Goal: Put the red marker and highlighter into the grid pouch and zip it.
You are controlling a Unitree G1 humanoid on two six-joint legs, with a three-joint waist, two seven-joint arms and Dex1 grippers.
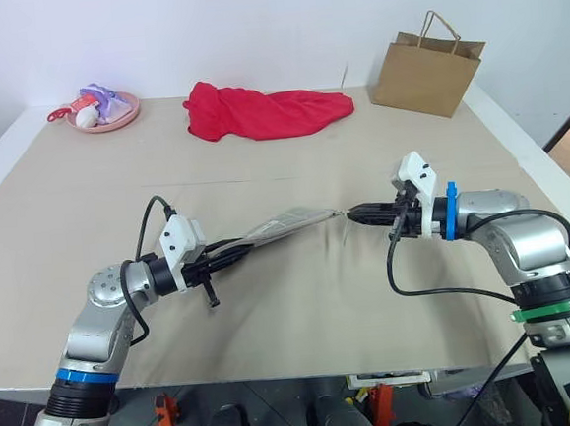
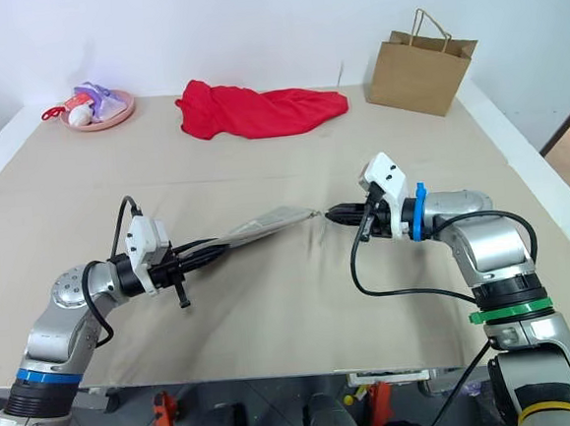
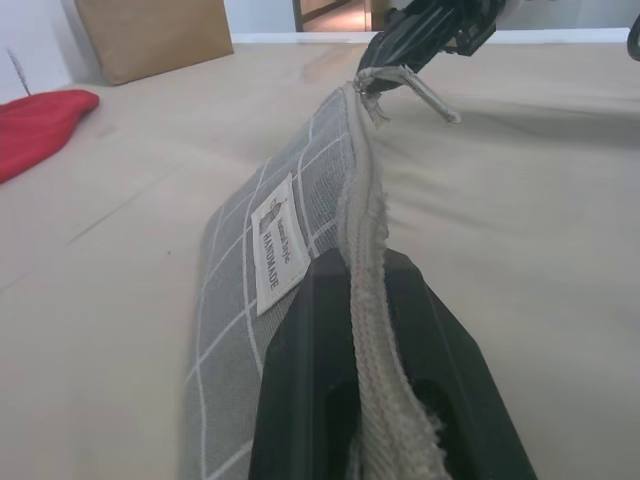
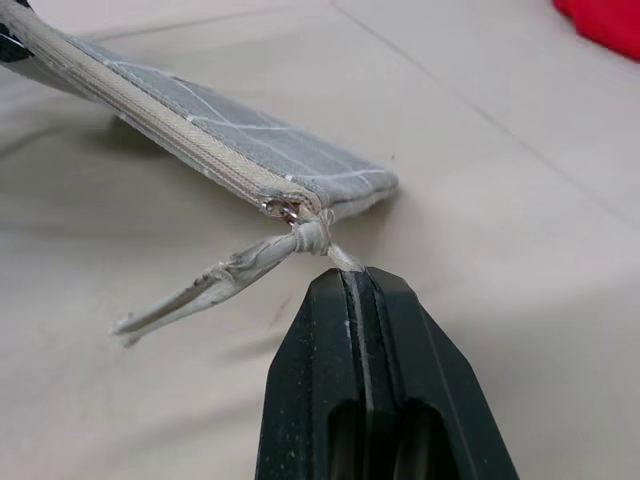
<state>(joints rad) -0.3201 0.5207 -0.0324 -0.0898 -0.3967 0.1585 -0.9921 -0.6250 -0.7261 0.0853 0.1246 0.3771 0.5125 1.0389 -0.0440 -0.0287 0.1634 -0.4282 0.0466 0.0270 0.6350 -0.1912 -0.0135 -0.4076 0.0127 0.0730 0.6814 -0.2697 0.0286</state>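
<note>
- Our left tool (image 1: 231, 258) points level toward our right, fingers clamped tight.
- Our right tool (image 1: 354, 210) points toward our left, tilted slightly down, fingers pinched together.

White label (image 3: 277, 243) on grid pouch (image 3: 250, 330), just beside left tool (image 3: 370, 330): reads "HANDMADE"; smaller print above illegible.
</note>
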